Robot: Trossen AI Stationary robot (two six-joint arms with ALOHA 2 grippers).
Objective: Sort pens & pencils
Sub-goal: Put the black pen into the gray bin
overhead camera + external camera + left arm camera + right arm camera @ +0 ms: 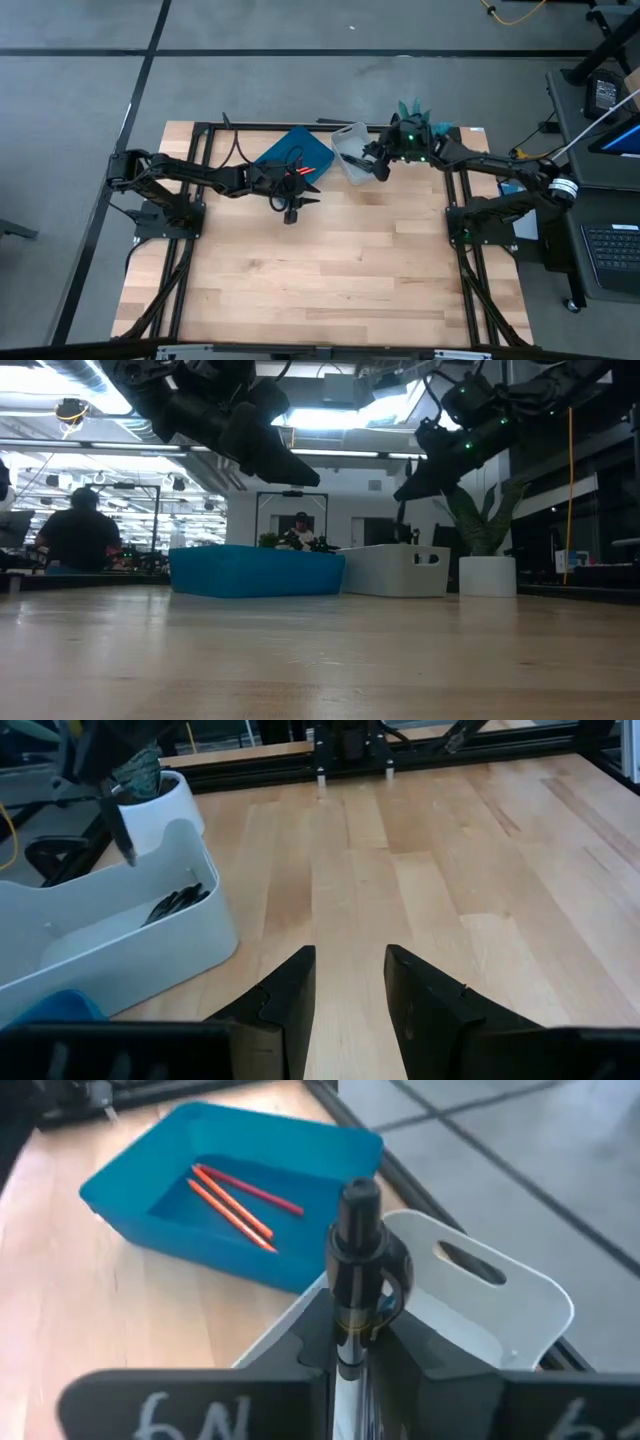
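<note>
1. Here, the table (330, 270): pale wood planks butted side by side, smooth and lightly glossy, framed by black metal rails. Its near and middle stretches lie bare; all the items stand along the far edge.
2. Blue tray (330, 1150): shallow, rectangular, rounded corners, matte plastic. It sits at the far edge of the table, turned at an angle, just beside the white bin.
3. The pencils (235, 1200): thin red and orange sticks, lying loose and roughly parallel on the blue tray's floor.
4. White bin (120, 935): deeper, smooth-walled plastic with rounded corners and a slotted handle cut-out in one end wall. It stands to the right of the blue tray in the high view.
5. The pens (178, 902): thin black sticks, bunched in one corner inside the white bin.
6. A pen (355, 1270): black, glossy, cylindrical, standing upright above the white bin's rim, clamped in the right gripper.
7. Right gripper (381, 160): poised over the white bin, fingers closed narrowly on that pen.
8. Left gripper (348, 990): dark, angular fingers spread apart with nothing between them, held above bare table just in front of the blue tray.
9. White pot (487, 575): round, smooth, holding a green plant, standing just to the right of the white bin near the far right corner.
10. A person (78, 535): seated in the room behind the table, well beyond it.
</note>
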